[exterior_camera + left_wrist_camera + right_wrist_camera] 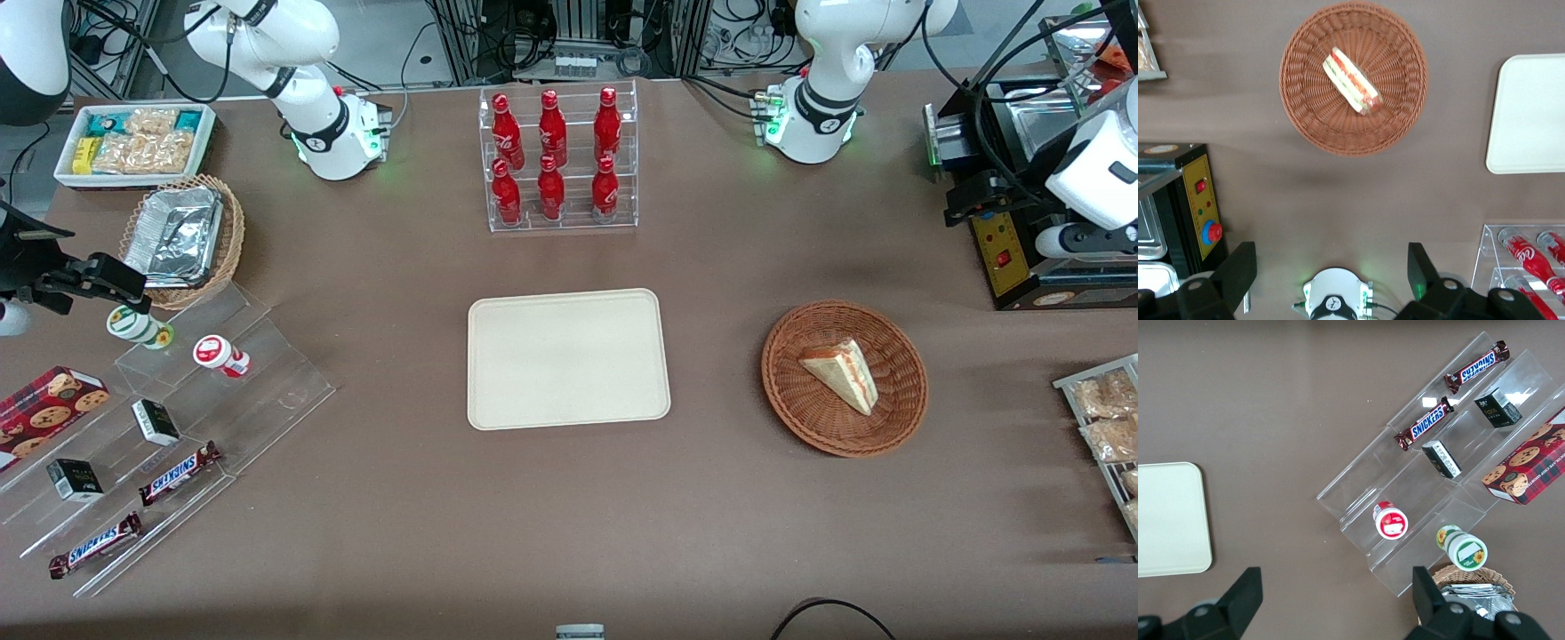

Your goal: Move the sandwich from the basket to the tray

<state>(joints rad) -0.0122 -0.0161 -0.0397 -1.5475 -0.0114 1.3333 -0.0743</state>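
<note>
- At mid-tabletop you have the tray [567, 359], bare and flat.
- Toward the working arm's end sits the basket [845, 378], with the sandwich [843, 373] lying in it on its side.
- Expect it light, soft and easily crushed; pinch gently across the bread faces, near the wedge's middle.
- Your gripper [1331, 277] hovers high, jaws spread wide, holding nothing.
</note>
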